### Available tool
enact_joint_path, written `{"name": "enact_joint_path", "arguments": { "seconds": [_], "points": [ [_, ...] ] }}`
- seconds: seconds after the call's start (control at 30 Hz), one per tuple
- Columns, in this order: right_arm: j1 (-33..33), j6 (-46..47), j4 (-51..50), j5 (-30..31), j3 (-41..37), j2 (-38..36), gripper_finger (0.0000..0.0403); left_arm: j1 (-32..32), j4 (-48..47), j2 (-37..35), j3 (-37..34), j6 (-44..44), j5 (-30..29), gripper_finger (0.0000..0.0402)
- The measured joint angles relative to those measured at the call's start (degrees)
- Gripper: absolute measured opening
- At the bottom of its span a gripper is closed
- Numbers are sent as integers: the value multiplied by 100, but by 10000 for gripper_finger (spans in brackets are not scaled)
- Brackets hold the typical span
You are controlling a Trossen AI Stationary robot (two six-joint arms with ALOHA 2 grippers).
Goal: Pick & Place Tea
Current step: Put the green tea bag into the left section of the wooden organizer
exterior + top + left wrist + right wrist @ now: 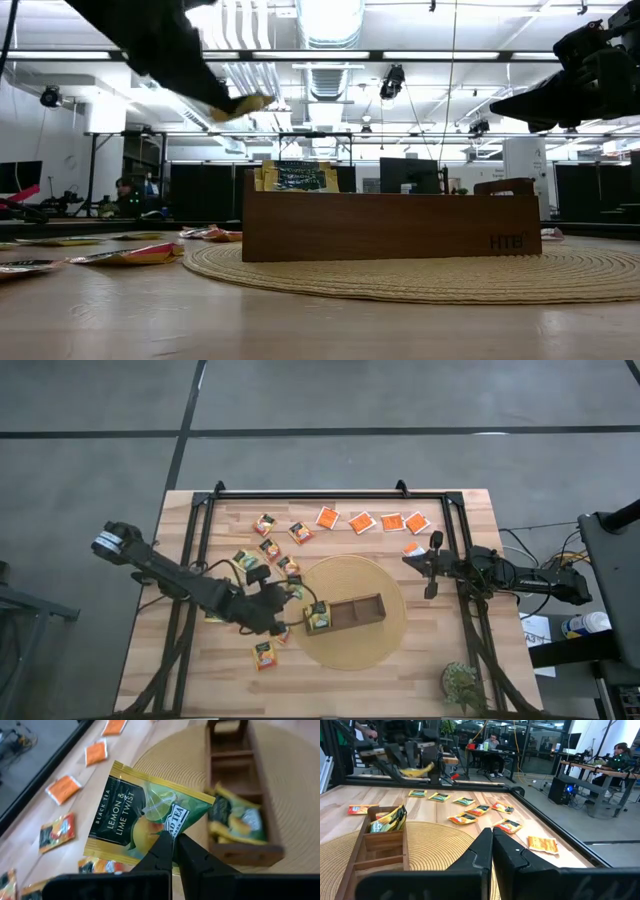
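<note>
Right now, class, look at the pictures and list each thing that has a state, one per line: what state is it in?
Left pincer: shut on the green tea bag, above the table beside the tray.
Green tea bag: held up, off the table.
Right pincer: shut, holding nothing.
Wooden tray: on the round mat; one end compartment holds tea bags, the other two are empty.
Orange tea bags: lying flat on the table.

Wooden tray (pixel 357 611) lies on the round mat (pixel 352 650); sachets (pixel 319 617) fill its left end compartment; loose sachets (pixel 372 521) lie behind the mat.
</note>
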Motion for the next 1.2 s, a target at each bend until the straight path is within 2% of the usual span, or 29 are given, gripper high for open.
{"name": "enact_joint_path", "arguments": {
  "seconds": [0.17,0.43,0.6,0.83,1.0,1.2],
  "points": [
    [-1,0,0,2,-2,2,9,-189,223,277,236,39,-66,10],
    [-2,0,0,2,-2,-4,8,-223,137,1683,1493,539,-113,10],
    [0,0,0,1,0,-2,9,-230,-1050,2602,2716,248,-741,10],
    [-1,0,0,1,-1,-2,8,-276,-2913,3819,4136,-795,-767,10],
    [0,0,0,0,-2,0,9,-273,-3469,4358,4661,-1070,-732,10],
    [-1,0,0,1,0,-2,8,-277,-3523,4457,4778,-1446,-409,10]
  ]
}}
